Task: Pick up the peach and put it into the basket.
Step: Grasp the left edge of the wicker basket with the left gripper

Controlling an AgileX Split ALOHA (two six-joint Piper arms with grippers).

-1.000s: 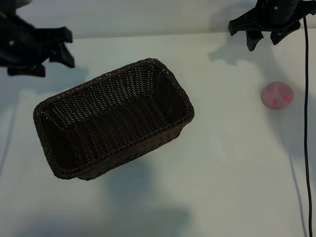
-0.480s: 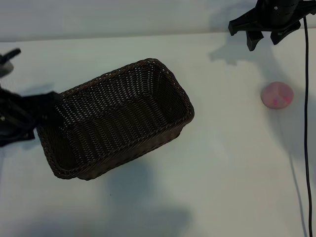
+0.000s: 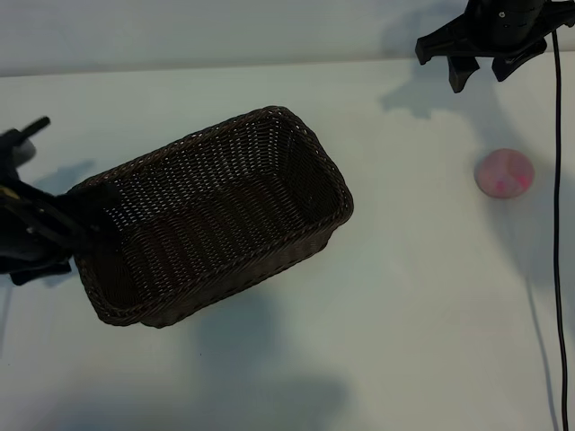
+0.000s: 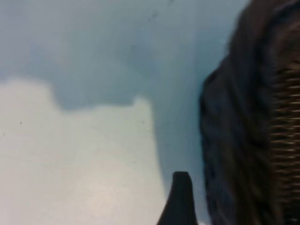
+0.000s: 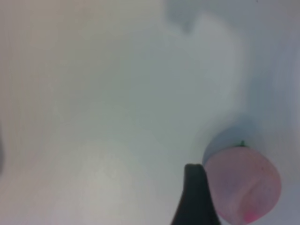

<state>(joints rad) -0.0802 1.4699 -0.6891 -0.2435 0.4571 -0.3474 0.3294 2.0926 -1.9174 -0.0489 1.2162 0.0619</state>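
The peach (image 3: 504, 172), a small pale pink ball with redder blotches, lies on the white table at the right. The dark brown wicker basket (image 3: 289, 248) sits left of centre, turned at an angle, with nothing showing inside. My left gripper (image 3: 76, 235) stands open, low at the basket's left end. In the left wrist view one finger (image 4: 180, 199) shows just outside the basket's wall (image 4: 253, 117). My right gripper (image 3: 480, 74) hangs open at the far right, beyond the peach. One right finger (image 5: 194, 197) shows beside the peach (image 5: 246, 187), apart from it.
A black cable (image 3: 557, 224) runs down the table's right edge, just right of the peach. Bare white table lies between the basket and the peach and along the near side.
My left arm has swung from the far left corner down to the basket's left end. The right arm, the peach and the basket have not moved.
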